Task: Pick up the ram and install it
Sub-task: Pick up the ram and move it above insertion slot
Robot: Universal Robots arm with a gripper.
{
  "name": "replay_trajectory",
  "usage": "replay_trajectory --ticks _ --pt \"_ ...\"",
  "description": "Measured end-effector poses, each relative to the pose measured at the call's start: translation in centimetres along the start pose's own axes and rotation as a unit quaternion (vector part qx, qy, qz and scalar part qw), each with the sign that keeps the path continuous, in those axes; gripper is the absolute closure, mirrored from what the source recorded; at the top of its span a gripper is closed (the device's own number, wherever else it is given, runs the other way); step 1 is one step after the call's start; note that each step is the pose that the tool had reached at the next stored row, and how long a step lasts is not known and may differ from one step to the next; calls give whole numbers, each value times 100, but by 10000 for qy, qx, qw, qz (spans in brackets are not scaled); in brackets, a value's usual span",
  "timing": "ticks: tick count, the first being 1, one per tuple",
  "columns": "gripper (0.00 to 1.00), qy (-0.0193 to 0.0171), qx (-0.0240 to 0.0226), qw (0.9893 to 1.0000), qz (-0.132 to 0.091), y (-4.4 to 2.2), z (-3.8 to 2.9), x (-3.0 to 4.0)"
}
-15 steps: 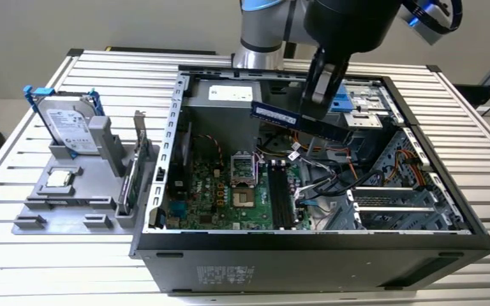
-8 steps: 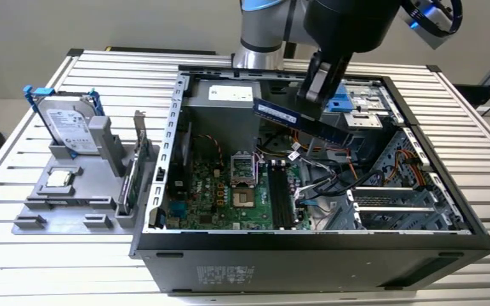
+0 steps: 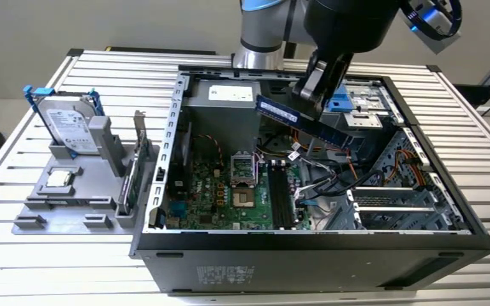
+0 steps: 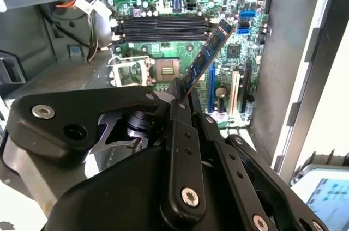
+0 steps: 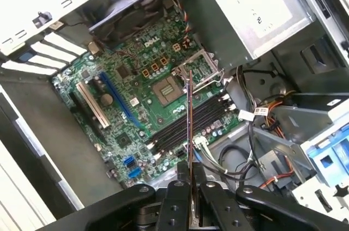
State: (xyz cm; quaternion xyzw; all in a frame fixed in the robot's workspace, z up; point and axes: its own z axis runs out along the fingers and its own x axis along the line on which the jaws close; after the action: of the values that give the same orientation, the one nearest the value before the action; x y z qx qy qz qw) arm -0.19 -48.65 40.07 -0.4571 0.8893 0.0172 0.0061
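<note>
While the jaws clamp the ram (image 3: 289,115) mid-air upper centre, we judge pickup done, seating in slots (image 3: 281,191) left.

Open computer case (image 3: 313,268) on slatted table (image 3: 58,271) — motherboard (image 3: 219,194) inside; hard drive (image 3: 68,127) upright in grey holder (image 3: 66,207).

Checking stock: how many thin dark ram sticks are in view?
1: the long, thin, dark ram stick, held in the black gripper above the open black computer case. Others may be hidden.
</note>
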Motion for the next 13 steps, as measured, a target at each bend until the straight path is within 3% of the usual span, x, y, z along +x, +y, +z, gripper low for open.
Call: replay_trajectory --ticks 7,13 --pt "100 -11 11 9991 421 0 0 -1" --pt "100 -20 22 9967 814 1 0 -1"
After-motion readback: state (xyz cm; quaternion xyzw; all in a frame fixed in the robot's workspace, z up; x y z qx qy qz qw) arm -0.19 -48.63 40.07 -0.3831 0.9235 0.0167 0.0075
